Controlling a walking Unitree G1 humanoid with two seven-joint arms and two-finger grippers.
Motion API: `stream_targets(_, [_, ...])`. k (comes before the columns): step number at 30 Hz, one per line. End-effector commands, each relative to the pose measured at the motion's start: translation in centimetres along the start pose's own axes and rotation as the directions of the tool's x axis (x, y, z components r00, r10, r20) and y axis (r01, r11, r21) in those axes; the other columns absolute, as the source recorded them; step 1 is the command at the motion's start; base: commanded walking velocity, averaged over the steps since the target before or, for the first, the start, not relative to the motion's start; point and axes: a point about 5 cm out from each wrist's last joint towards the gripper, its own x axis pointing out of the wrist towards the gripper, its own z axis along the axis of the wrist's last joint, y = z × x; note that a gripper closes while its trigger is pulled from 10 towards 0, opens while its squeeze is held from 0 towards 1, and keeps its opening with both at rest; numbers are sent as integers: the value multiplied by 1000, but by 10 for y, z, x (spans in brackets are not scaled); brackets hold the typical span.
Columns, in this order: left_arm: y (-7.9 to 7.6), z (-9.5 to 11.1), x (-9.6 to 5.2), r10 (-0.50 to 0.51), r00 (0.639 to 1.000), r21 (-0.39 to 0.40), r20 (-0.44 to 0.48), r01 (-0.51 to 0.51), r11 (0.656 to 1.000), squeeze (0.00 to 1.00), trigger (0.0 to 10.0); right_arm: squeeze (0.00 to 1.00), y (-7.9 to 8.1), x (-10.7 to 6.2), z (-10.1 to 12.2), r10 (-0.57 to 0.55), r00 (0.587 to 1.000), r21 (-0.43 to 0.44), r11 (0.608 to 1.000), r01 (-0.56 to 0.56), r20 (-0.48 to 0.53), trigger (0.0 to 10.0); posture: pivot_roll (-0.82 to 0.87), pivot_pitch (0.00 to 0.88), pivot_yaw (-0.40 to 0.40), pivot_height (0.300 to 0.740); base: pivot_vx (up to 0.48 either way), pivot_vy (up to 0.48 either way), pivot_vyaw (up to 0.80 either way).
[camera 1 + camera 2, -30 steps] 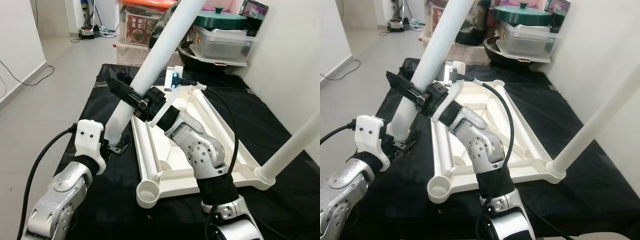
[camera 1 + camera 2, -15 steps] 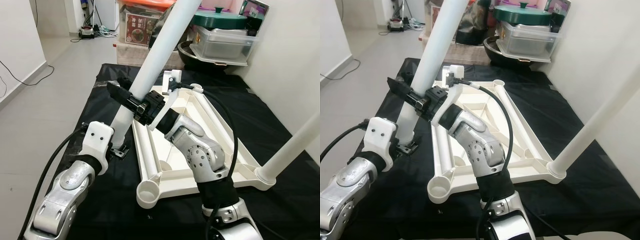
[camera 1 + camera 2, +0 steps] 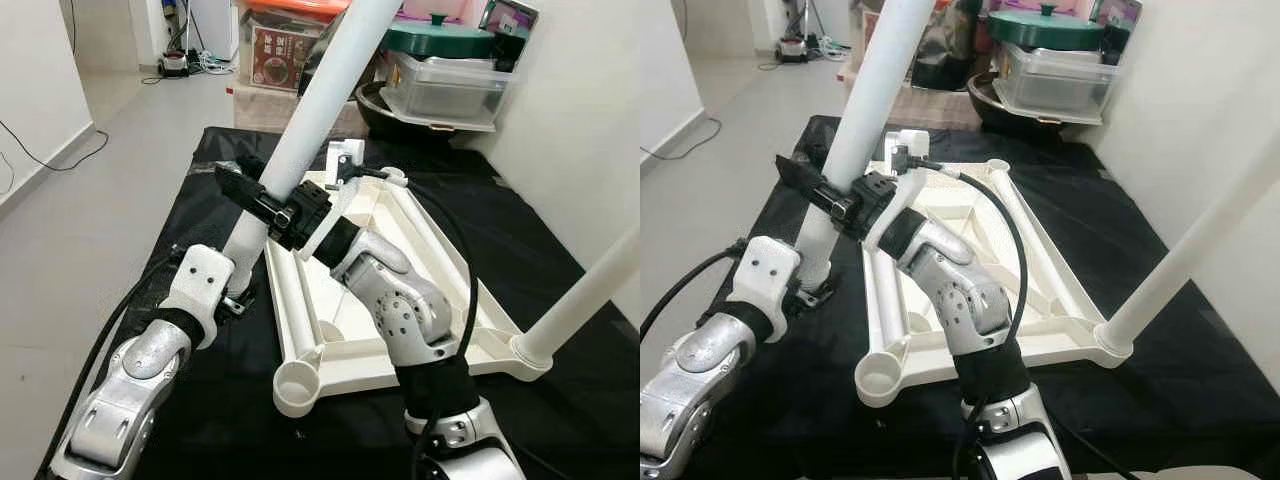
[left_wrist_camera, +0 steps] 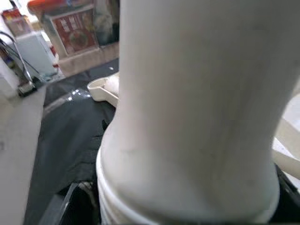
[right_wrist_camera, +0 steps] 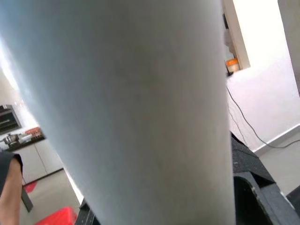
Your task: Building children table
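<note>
Children's table, a white plastic tabletop frame (image 3: 400, 250) w/ moulded ribs, is lying upside down on the black-covered desk (image 3: 560, 300). Nearest corner socket (image 3: 296, 388) is sitting empty; a fitted white tube leg (image 3: 590, 290) is standing in the corner by the wall. Left pincer (image 3: 232, 300) is reaching in at the foot of a long white tube leg (image 3: 310, 130); can't tell its finger state. Right pincer (image 3: 262, 200) is pinching that leg mid-shaft, and the leg is leaning steeply. Risks, imo: the smooth tube is slipping in a mid-shaft pinch, foot kicking off its socket, or leg swinging into the stacked pots & boxes (image 3: 440, 70) behind.
</note>
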Motion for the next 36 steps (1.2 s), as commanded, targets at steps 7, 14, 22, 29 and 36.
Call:
stream_targets(7, [3,7,6,25,999,62,43,-27,998,0,0,0,25,14,-9,142,990,69,988,-140,-18,10000,170,0,-110,714,0,0,0])
stream_targets(14, [-14,8,-7,-158,987,-26,23,159,987,0,10000,0,20,11,-8,156,987,51,987,-154,-33,10000,172,0,-111,714,0,0,0])
stream_targets(22, [-32,10,-45,-421,907,-101,36,422,901,0,10000,0,21,-8,8,393,919,88,915,-393,9,10000,184,0,-108,714,0,0,0])
stream_targets(29, [-36,3,-77,-556,831,-119,-24,550,827,0,10000,0,23,-19,22,553,833,55,833,-551,-23,10000,192,0,-113,714,0,0,0])
stream_targets(36, [-33,2,-91,-650,757,-133,-71,639,758,0,10000,0,34,-36,12,685,719,84,728,-680,-113,10000,195,0,-124,714,0,0,0])
